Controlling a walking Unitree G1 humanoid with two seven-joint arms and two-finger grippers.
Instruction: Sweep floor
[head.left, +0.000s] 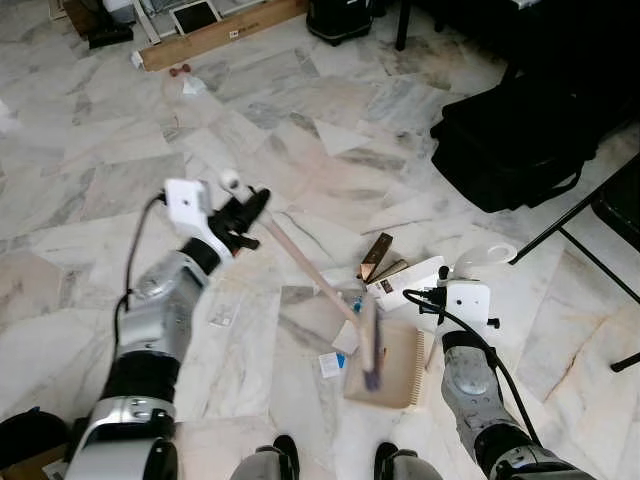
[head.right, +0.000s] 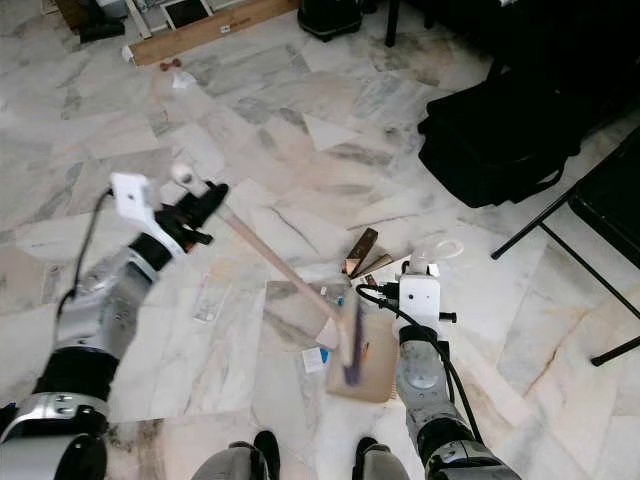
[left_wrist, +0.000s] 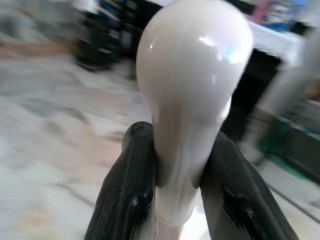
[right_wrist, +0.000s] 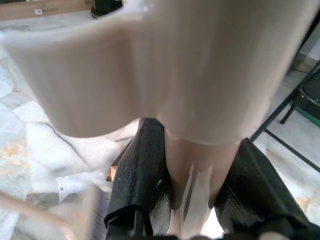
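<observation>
Left gripper (head.left: 250, 212) at 10 o'clock, jaws pinching rounded cream knob of long pale broom handle (head.left: 310, 268). Broom head (head.left: 369, 345) rested over beige dustpan (head.left: 390, 366) at 6 o'clock. Right gripper (right_wrist: 190, 200) jaws clamped on dustpan's pale upright handle (head.left: 484, 255). Paper scraps (head.left: 335, 360) on marble floor (head.left: 90, 180) beside pan. Risk: grip on smooth knob could slip; hard stroke could flick litter past pan.

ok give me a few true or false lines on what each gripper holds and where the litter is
1. The left gripper is shut on the broom handle. True.
2. The right gripper is open. False: it is shut on the dustpan handle.
3. The broom head is over the dustpan. True.
4. The black bag lies on the robot's left. False: it lies on its right.
</observation>
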